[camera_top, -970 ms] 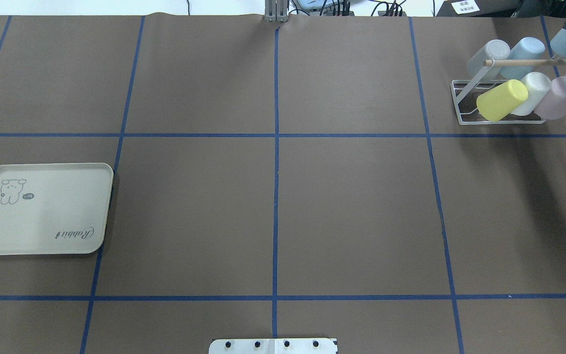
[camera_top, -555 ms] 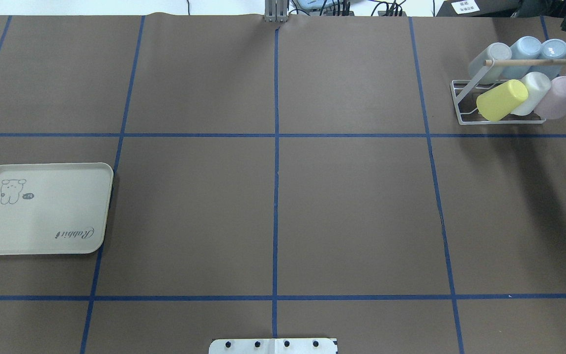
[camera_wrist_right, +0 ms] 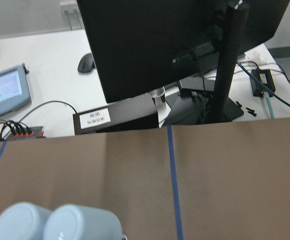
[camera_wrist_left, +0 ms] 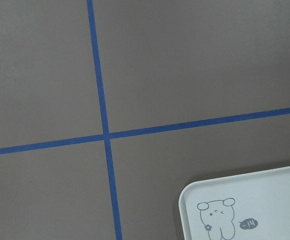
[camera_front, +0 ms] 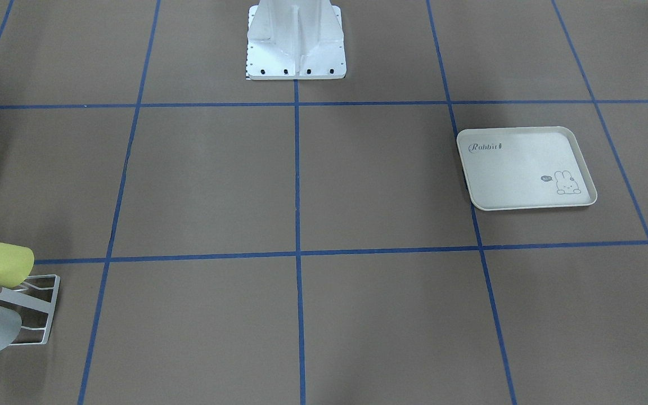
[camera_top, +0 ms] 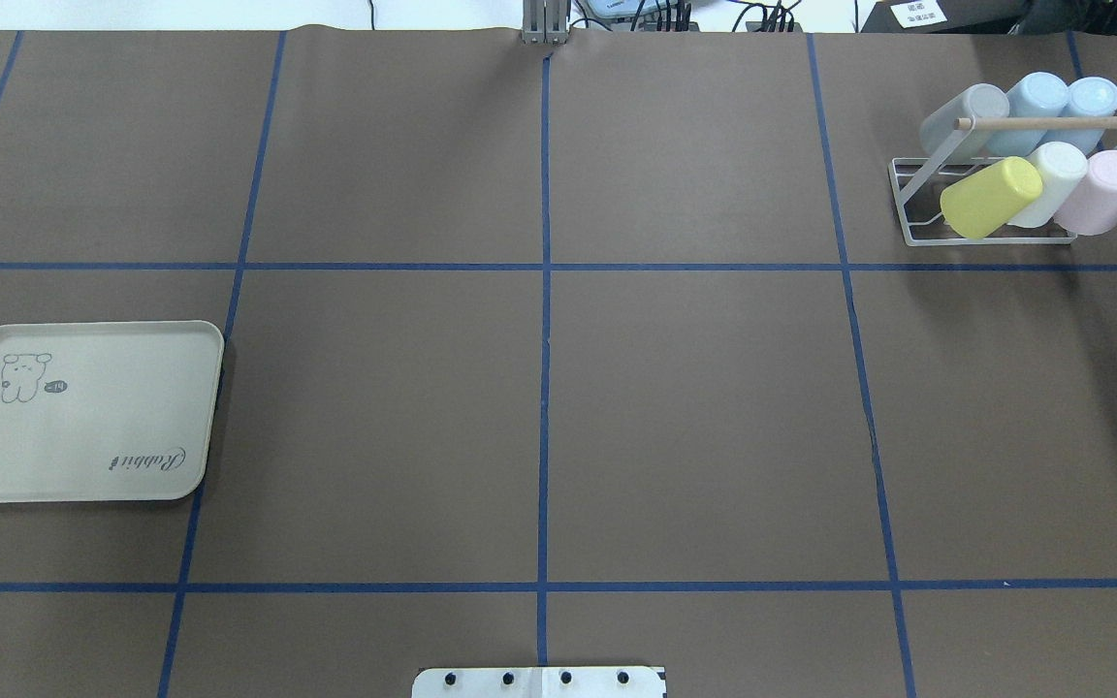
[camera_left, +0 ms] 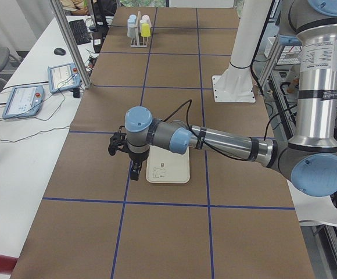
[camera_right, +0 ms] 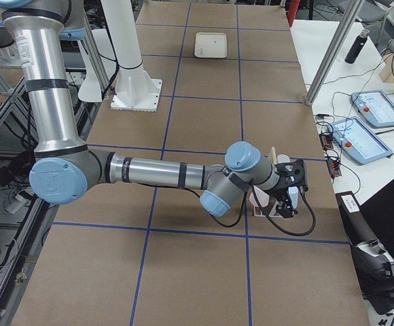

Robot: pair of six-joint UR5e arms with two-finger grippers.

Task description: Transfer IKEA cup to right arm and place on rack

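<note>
Moved: right gripper (camera_right: pixel 289 199) has left the overhead view's far right corner, where it was 0.6 s ago; the cup (camera_top: pixel 1092 100) has stayed on the rack (camera_top: pixel 985 241).
Cup: pale blue, bottom up and slanted, at the right end of the rack's back row, behind the dowel (camera_top: pixel 1053 123).
Back row: grey cup (camera_top: pixel 966 111), second blue cup (camera_top: pixel 1034 102), then the cup, side by side.
Front row: yellow cup (camera_top: pixel 990 197), white cup (camera_top: pixel 1051 174), pink cup (camera_top: pixel 1106 189).
Right gripper: shows in the right side view only, low, just beside the rack on the side away from the robot; cannot tell whether its fingers are spread or pressed together.
Left gripper (camera_left: pixel 135 170): shows in the left side view only, pointing down beside the tray (camera_top: pixel 83 456); finger state likewise cannot be told.
Tray: near the table's left edge, well apart from the rack.
</note>
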